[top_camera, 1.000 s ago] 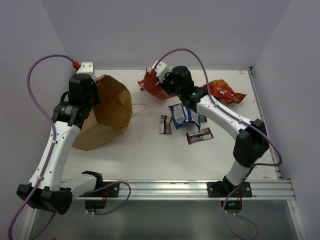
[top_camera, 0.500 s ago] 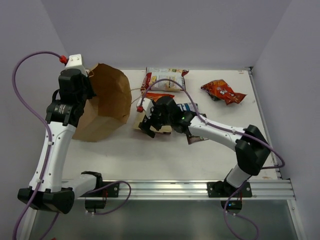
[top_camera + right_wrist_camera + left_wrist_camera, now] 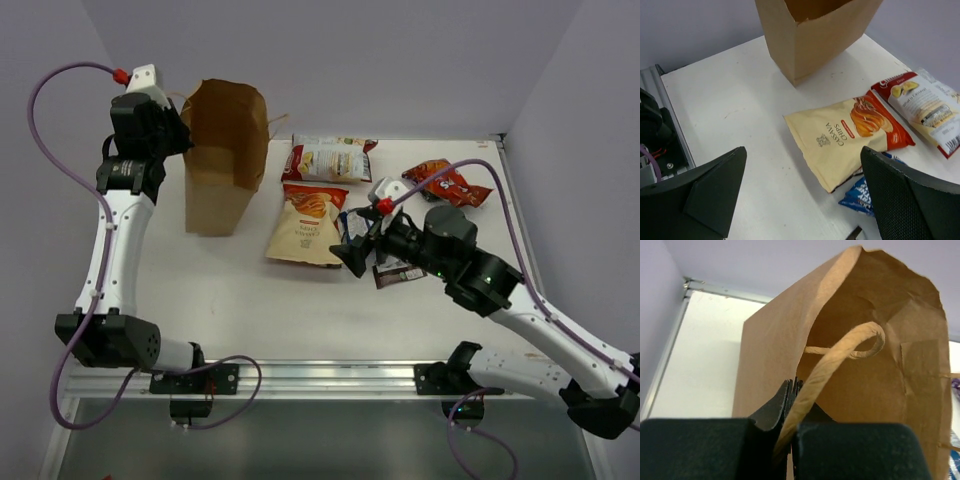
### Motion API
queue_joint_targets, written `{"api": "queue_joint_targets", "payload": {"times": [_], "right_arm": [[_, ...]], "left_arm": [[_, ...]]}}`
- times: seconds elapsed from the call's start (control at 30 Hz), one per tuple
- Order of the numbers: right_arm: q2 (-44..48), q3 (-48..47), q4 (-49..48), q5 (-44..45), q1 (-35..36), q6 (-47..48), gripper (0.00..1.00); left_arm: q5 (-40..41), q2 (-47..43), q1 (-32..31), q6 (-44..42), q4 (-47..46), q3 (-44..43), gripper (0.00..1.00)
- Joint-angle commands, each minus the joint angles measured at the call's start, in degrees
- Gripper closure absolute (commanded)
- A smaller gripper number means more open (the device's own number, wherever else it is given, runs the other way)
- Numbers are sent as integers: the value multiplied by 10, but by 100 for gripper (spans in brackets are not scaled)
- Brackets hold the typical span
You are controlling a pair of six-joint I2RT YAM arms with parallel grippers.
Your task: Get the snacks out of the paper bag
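Tightly, left gripper [image 3: 790, 390] pinches paper bag [image 3: 225, 150] handle

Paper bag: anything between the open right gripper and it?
Nothing upright. Only the tan cassava chips packet lies flat on the table between the right gripper and the paper bag, probably low enough to pass over. The left gripper pinches the bag's handle on its left side, away from the right arm.
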State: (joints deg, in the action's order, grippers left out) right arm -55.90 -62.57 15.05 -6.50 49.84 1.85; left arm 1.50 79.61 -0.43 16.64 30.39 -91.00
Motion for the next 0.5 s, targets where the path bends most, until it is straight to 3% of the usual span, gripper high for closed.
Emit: {"api": "queue_joint_targets", "payload": {"times": [0.0,0.3,0.47], "right_arm": [[60,32,37,48,-1,-43,1],[115,62,53,84,-1,-37,1],[113,70,53,85,-1,-33,1]], "left_arm": [[-98,39,33,38,-82,-50,100],[-227,168,89,122,-141,-69,100],[-241,208,122,122,-132,-72,100]]}}
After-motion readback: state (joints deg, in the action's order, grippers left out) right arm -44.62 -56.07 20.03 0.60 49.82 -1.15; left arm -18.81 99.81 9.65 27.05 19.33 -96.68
